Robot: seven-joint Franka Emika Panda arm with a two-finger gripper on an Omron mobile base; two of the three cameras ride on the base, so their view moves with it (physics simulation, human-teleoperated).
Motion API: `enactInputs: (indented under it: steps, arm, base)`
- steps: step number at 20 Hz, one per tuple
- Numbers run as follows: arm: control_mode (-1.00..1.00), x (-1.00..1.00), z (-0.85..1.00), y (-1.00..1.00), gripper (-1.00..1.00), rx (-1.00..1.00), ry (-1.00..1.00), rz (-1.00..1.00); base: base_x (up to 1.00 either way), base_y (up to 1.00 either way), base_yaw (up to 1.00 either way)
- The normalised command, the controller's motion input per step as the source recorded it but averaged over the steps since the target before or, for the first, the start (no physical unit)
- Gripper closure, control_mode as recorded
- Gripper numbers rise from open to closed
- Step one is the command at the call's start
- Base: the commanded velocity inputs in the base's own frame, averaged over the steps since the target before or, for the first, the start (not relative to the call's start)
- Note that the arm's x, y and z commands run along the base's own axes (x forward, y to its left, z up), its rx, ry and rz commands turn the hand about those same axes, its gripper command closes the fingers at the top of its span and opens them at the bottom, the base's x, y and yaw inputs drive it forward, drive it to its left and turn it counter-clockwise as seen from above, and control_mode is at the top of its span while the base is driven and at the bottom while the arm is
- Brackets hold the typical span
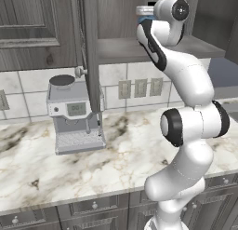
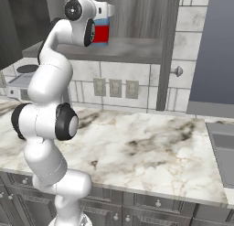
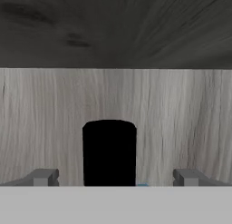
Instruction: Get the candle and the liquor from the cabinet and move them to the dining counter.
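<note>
The white arm reaches up into the open cabinet (image 2: 132, 49), its hand level with the lower shelf. The liquor (image 2: 101, 33) stands upright on that shelf, right at the hand; the right base view shows its blue upper part and red lower part beside the wrist, and the left base view shows only a sliver of blue and the black cap behind the arm. No label or writing can be read on the bottle.

In the hand view the gripper (image 3: 115, 177) is spread wide, one grey fingertip (image 3: 43, 177) on each side of the bottle's black cap (image 3: 109, 153), with a clear gap between each tip and the cap; nothing is gripped. Behind the cap is the cabinet's pale wood-grain back wall.

On the marble worktop (image 1: 121, 154) below, a coffee machine (image 1: 74, 115) stands against the tiled wall; its small display is too blurred to read. Wall sockets (image 1: 139, 88) sit in a row on the tiles.
</note>
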Motion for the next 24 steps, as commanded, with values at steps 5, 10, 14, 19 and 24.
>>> enactInputs:
  steps: [5,10,14,19,24]
  arm:
    - [-1.00,0.22,0.00,0.00,-1.00,0.00,0.00,0.00]
    - [-1.00,0.19,0.00,0.00,-1.00,0.00,0.00,0.00]
    - [-1.00,0.19,0.00,0.08,-1.00,0.00,0.02,0.00]
    - [-1.00,0.01,0.00,0.03,-1.00,0.00,0.00,0.00]
    - [-1.00,0.00,0.00,0.00,-1.00,0.00,0.00,0.00]
  base:
    - [0.00,0.00,0.00]
    - [0.00,0.00,0.00]
    - [0.00,0.00,0.00]
    - [0.00,0.00,0.00]
    - [0.00,0.00,0.00]
